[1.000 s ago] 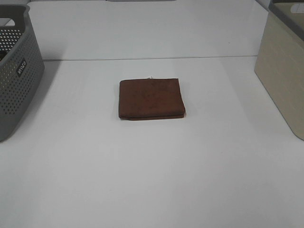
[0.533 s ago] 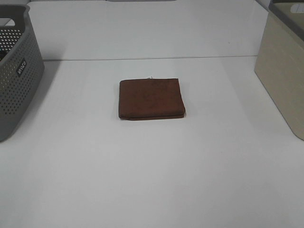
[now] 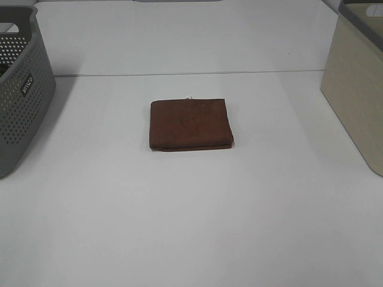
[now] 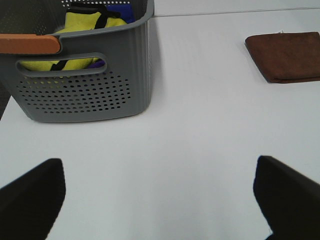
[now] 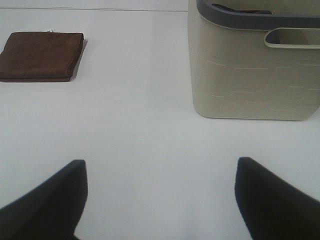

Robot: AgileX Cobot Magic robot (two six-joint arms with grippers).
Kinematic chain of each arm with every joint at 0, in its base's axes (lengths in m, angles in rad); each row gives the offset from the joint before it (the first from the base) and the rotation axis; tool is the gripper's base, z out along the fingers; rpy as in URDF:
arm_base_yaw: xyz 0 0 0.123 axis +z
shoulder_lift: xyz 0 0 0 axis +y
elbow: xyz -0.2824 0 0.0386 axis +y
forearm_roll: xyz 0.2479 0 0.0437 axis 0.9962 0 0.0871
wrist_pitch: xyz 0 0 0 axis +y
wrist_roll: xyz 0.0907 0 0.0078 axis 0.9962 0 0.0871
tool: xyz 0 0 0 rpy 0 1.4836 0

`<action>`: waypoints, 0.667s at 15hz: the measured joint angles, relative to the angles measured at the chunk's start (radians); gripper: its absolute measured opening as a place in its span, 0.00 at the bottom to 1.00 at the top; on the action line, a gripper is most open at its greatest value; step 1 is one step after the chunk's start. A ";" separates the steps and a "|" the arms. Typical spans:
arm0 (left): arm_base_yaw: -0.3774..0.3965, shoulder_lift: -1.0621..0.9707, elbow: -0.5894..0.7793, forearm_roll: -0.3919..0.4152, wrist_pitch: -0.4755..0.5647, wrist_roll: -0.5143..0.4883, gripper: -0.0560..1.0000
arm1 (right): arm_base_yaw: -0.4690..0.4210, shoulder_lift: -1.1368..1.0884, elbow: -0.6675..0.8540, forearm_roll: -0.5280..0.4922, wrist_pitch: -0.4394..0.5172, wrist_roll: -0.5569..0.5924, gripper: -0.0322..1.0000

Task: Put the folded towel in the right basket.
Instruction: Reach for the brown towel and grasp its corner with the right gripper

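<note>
White tabletop (image 3: 191, 227) fills the high view, and the folded towel (image 3: 190, 124), a flat brown square, lies on it near the middle, between a grey perforated basket (image 3: 21, 101) on the left and the beige right basket (image 3: 356, 101). It touches neither basket, and neither arm shows in that view. The left gripper (image 4: 159, 165) hangs over bare table with its two dark fingers (image 4: 30, 200) spread wide and nothing between them. From it the towel (image 4: 285, 56) lies forward and off to its right, well apart. The grey basket (image 4: 85, 95) stands forward and to its left, nearer than the towel, with yellow fabric (image 4: 82, 25) and a bit of blue inside. The right gripper (image 5: 160, 167) is likewise parted wide over bare table and holds nothing. From it the towel (image 5: 42, 49) lies forward and to its left, well apart, with its folded edges facing the gripper. The right basket (image 5: 250, 75) stands forward and to its right, closer than the towel, showing a grey rim and a handle slot.
</note>
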 joint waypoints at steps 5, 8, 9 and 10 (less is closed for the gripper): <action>0.000 0.000 0.000 0.000 0.000 0.000 0.97 | 0.000 0.000 0.000 0.000 0.000 0.000 0.78; 0.000 0.000 0.000 0.000 0.000 0.000 0.97 | 0.000 0.000 0.000 0.000 0.000 0.000 0.78; 0.000 0.000 0.000 0.000 0.000 0.000 0.97 | 0.000 0.000 0.000 0.000 0.000 0.000 0.78; 0.000 0.000 0.000 0.000 0.000 0.000 0.97 | 0.000 0.000 0.000 0.000 0.000 0.000 0.78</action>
